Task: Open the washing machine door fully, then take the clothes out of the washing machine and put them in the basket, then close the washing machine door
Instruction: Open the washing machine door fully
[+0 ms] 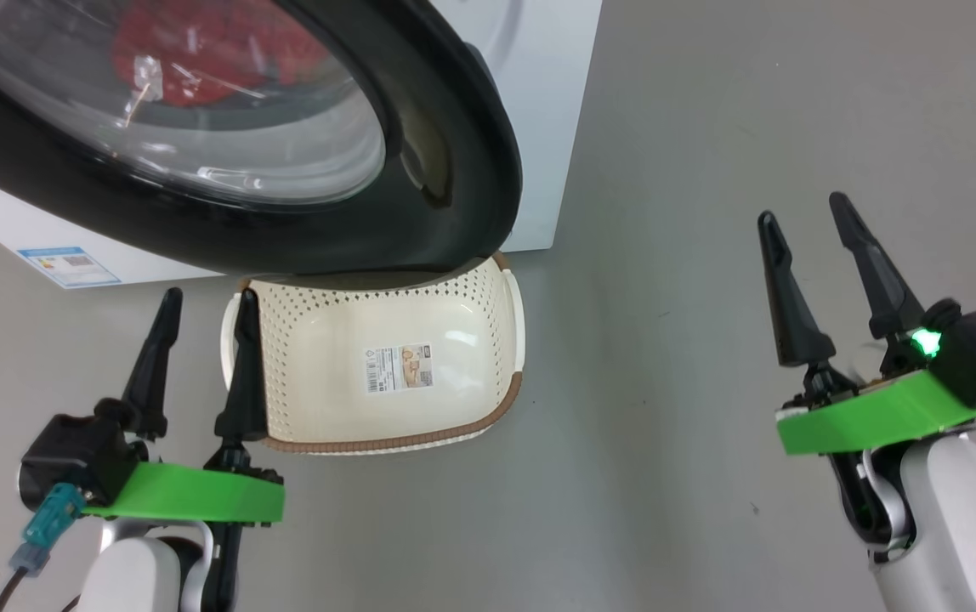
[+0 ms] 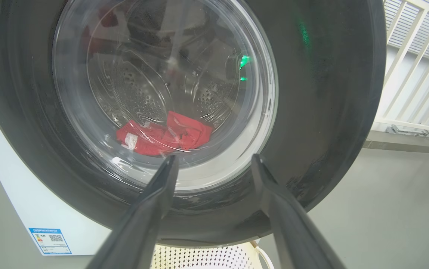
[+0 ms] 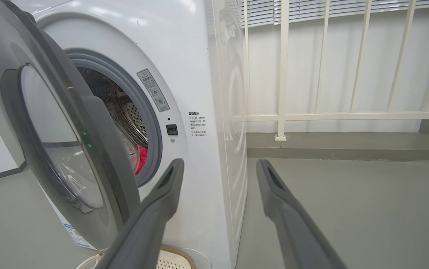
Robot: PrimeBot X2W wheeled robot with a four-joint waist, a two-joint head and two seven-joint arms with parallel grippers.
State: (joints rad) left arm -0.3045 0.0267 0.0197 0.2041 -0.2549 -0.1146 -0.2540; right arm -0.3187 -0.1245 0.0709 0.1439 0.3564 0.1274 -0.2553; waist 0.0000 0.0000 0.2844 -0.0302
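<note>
The white washing machine (image 3: 196, 67) stands ahead with its black-rimmed round door (image 1: 445, 170) swung partly open over the basket. Red clothes (image 2: 164, 134) lie in the steel drum, seen through the door glass; a sliver of red clothes (image 3: 141, 158) also shows through the gap. The cream basket (image 1: 386, 365) sits on the floor below the door. My left gripper (image 1: 209, 299) is open at the basket's left edge, empty, and in the left wrist view this left gripper (image 2: 214, 160) points at the door glass. My right gripper (image 1: 802, 208) hangs open and empty over bare floor to the right.
Grey floor (image 1: 709, 127) stretches to the right of the machine. A white railing (image 3: 330, 116) with a low kerb runs behind it. A blue label sticker (image 1: 69, 265) marks the machine's lower front.
</note>
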